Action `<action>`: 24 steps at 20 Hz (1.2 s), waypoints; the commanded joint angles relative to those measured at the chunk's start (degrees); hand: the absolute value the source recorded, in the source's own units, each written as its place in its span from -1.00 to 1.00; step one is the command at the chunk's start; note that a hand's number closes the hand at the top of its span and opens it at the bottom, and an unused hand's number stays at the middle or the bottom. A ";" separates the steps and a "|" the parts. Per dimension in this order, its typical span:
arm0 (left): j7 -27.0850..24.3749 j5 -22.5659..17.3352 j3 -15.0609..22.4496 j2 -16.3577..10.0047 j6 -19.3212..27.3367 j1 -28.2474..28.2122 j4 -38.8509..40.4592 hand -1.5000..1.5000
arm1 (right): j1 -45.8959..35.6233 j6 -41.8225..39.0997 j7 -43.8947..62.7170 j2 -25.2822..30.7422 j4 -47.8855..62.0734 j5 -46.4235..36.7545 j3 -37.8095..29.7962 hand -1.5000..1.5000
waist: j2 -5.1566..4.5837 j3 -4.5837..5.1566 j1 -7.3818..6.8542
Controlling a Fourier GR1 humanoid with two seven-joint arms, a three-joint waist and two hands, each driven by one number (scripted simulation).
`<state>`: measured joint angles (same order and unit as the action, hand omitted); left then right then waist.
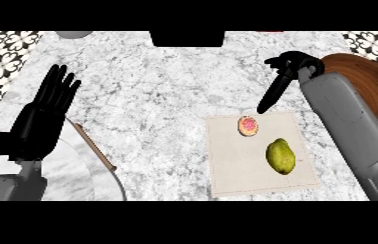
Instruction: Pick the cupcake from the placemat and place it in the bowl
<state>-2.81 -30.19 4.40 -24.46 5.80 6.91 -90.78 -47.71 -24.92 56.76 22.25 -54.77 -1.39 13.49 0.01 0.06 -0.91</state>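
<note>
**Right hand** (294, 67): at the far right of the counter (162, 88), grey forearm behind it. Fingers (273, 93) straight and close together, slanting down towards the placemat; thumb bent at the top of the hand. Holds nothing. Fingertips sit just off the placemat's far edge.

**Cupcake** (248, 126): small and round, with pink top and pale rim. It lies on the placemat's far part, near the right fingertips, slightly to their left and on the robot's side of them. Apart from the hand, not touching.

**Placemat** (240, 175): pale square cloth, flat on the counter, below and left of the right hand.

**Green fruit** (280, 156): oval, on the placemat, further from the right fingertips than the cupcake, beside the right forearm.

**Left hand** (40, 120): resting at the view's left edge, fingers spread and upright, empty, well apart from the placemat.

**Pale round dish** (111, 174): just right of the left hand, with a thin brown strip (94, 147) along its rim.

**Brown wooden round piece** (356, 68): just right of the right hand, partly hidden by the forearm. Whether this or the pale dish is the bowl cannot be told.
</note>
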 commanded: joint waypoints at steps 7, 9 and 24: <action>1.95 1.95 -2.19 1.22 -1.15 -0.30 -1.31 0.00 | 7.64 1.79 7.71 -4.77 -7.46 -2.03 1.01 -1.00 | 0.16 -0.05 1.08; 2.95 2.67 -1.69 2.40 1.01 -1.78 -3.90 0.00 | 10.93 4.31 7.19 -5.08 -11.40 -5.76 4.01 -1.00 | 0.24 -0.05 1.10; 3.05 5.08 -7.73 3.68 -5.70 0.64 0.63 0.00 | 14.71 7.22 -4.35 -9.56 -7.05 -19.85 0.99 -1.00 | -0.07 -0.06 0.55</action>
<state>-0.71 -25.63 -1.40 -20.41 1.19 6.65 -90.29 -31.88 -17.81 54.30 14.03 -66.97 -18.81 16.21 0.02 0.01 -0.16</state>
